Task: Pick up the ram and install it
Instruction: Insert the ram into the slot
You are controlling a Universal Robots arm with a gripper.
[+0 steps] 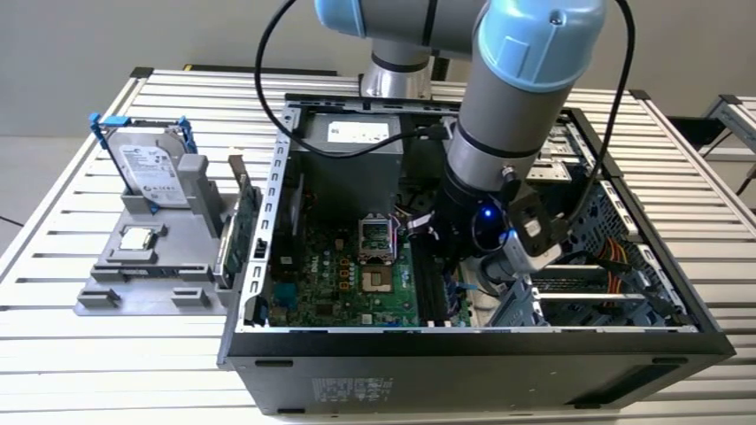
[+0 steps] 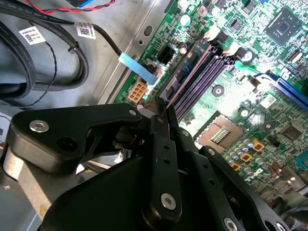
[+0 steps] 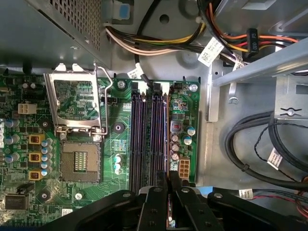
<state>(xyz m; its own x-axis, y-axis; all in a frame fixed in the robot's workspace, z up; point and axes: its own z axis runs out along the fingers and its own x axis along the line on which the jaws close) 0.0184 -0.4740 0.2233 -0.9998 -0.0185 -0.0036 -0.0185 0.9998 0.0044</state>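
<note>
I am clamping the ram (image 2: 190,77) edge-on in my pincer (image 2: 162,114), lining it along the memory slots (image 3: 150,139) so its contacts are meeting the socket squarely.

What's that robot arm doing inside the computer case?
The arm has reached into the open computer case and its gripper is shut on the ram, a thin stick seen edge-on. It holds the stick over the dark memory slots on the green motherboard, beside the open processor socket. A drive stands in a grey holder outside the case.
</note>
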